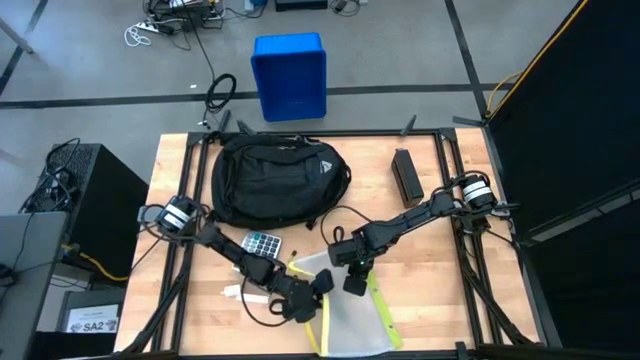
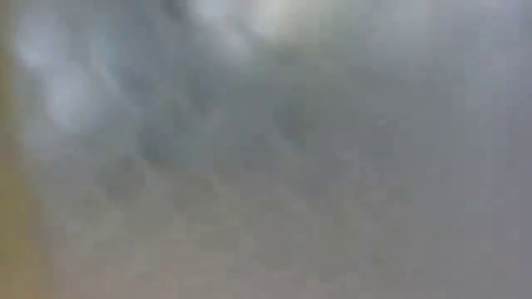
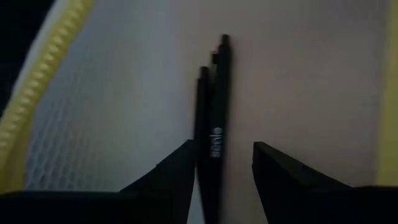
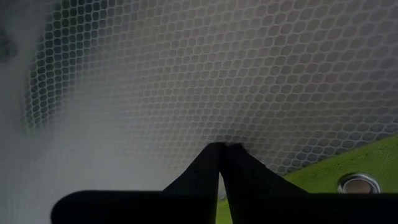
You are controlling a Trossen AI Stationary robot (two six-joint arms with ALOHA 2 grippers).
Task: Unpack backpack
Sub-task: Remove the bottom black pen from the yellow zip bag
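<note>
The backpack (image 1: 277, 180) lies flat on the far half of the worktop (image 1: 430, 300), between the two arm bases, well apart from both grippers. Nearer the front edge a pale mesh pouch (image 1: 350, 315) with a yellow-green zip edge is spread out, and this is where both arms are at work. Inside the pouch two black pens (image 3: 211, 118) are seen side by side, their long axis running straight away from the left gripper (image 3: 222, 163) — in line with the wrist, not across it. The near end of the pens is set between the left fingers (image 3: 171, 174), touching or almost touching one of them, while a clear gap is left to the other; the fingers are held narrow, and whether the pens are truly gripped cannot be told. The right gripper (image 4: 219, 163) is pressed shut — its tips meet on the mesh of the pouch, just beside the green border with its metal eyelet (image 4: 359, 183). It is judged that the mesh is being pinned or pinched there. A calculator (image 1: 263, 243) and a dark case (image 1: 406, 175) lie elsewhere on the worktop; a blue bin (image 1: 289, 75) stands on the floor beyond it.
</note>
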